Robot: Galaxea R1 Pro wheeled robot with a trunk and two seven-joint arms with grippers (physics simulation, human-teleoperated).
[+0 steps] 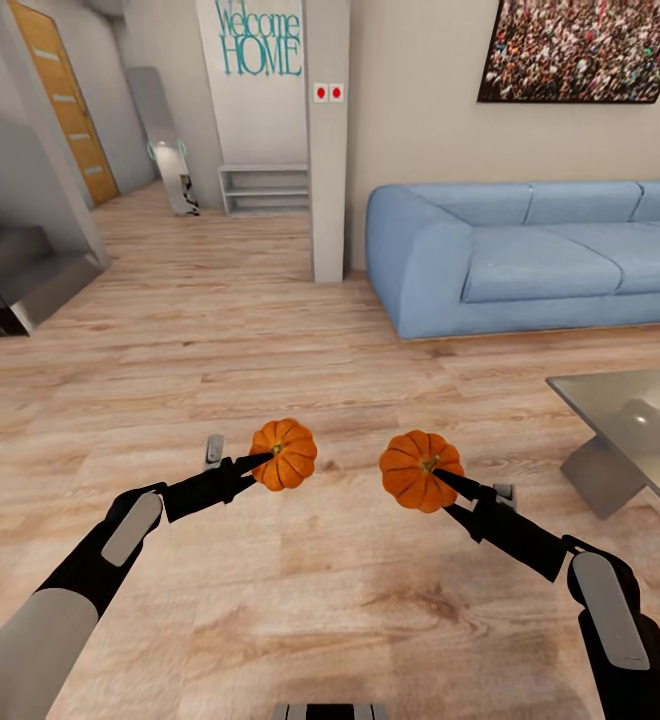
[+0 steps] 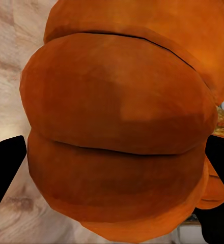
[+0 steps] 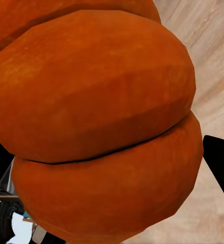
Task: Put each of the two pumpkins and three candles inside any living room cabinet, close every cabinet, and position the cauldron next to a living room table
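1. The left gripper is clamped on a pumpkin, held in the air above the wood floor, left of centre in the head view.
2. In the left wrist view that left pumpkin bulges close to the camera, with a black finger at one side of it and another at the opposite side, both pressed to its ribs.
3. The right gripper is clamped on the second pumpkin, also held clear of the floor, right of centre and slightly nearer than the left one.
4. In the right wrist view the right pumpkin sits between the black fingers, with floor planks behind it.
5. The two pumpkins hang near each other but apart, with bare floor between them.
6. A blue sofa stands far right against the wall, under a framed picture.
7. A glass-topped table juts in at the right edge, nearer than the sofa.
8. A grey pillar stands left of the sofa; behind it the wall bears a "Welcome HOME" sign above a low white shelf.
9. Far left are a wooden door and dark steps.
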